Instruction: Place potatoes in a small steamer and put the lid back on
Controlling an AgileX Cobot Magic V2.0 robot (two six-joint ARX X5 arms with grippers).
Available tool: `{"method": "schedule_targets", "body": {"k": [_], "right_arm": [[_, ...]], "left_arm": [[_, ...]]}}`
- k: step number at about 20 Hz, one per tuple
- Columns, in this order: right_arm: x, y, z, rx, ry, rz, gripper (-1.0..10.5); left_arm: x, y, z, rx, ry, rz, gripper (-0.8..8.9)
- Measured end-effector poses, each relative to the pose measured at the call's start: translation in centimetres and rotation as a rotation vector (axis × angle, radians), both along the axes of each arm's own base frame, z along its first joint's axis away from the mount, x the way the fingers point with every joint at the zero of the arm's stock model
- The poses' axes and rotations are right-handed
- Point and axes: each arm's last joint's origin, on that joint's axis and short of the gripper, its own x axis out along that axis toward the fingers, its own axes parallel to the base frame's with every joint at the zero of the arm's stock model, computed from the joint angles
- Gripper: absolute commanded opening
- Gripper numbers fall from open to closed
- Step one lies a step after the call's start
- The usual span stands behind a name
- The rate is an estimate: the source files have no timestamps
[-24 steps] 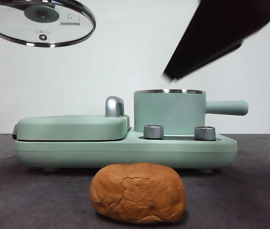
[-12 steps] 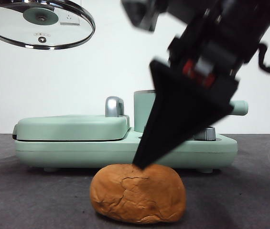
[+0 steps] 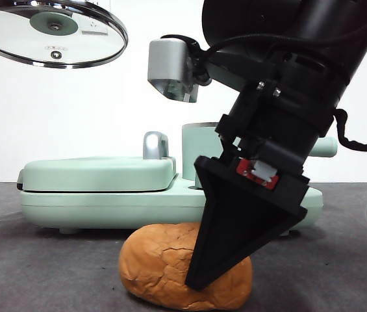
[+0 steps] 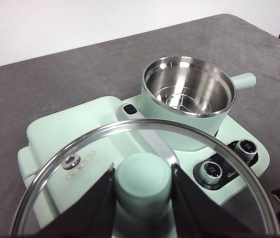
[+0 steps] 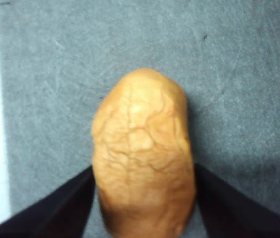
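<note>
Straddling the bread roll [image 5: 142,158] on the worktop [image 5: 239,74], our right hand [image 5: 142,198] has jaws apart along its long sides; our left hand [image 4: 142,198] clamps the lid [image 4: 80,153] aloft.

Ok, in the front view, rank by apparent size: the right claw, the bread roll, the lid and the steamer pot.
1. Right claw, nearest the camera, so inflated.
2. and 3. Lid, partly cropped, and bread roll, partly hidden by the claw: too alike to rank.
4. Steamer pot, mostly hidden, so its rank is unsure.
</note>
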Motion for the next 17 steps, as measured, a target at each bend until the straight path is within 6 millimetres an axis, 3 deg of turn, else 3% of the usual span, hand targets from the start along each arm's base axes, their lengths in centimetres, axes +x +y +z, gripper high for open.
{"method": "schedule_targets", "body": {"k": [7, 10, 14, 17], "right_arm": [[-0.3, -0.5, 0.4, -0.049, 0.048, -0.053, 2.7], [-0.8, -1.2, 1.7, -0.041, 0.058, -0.100, 2.7], [-0.4, -2.8, 5.4, -0.056, 0.102, -0.279, 2.7], [0.7, -4.2, 9.5, -0.077, 0.154, -0.438, 2.7]], "left_arm": [[0.0, 0.0, 0.0, 0.004, -0.003, -0.002, 0.10], [0.0, 0.0, 0.0, 0.005, -0.004, -0.002, 0.09], [0.0, 0.0, 0.0, 0.005, -0.004, -0.002, 0.09], [0.0, 0.0, 0.0, 0.005, -0.004, -0.002, 0.09]]}}
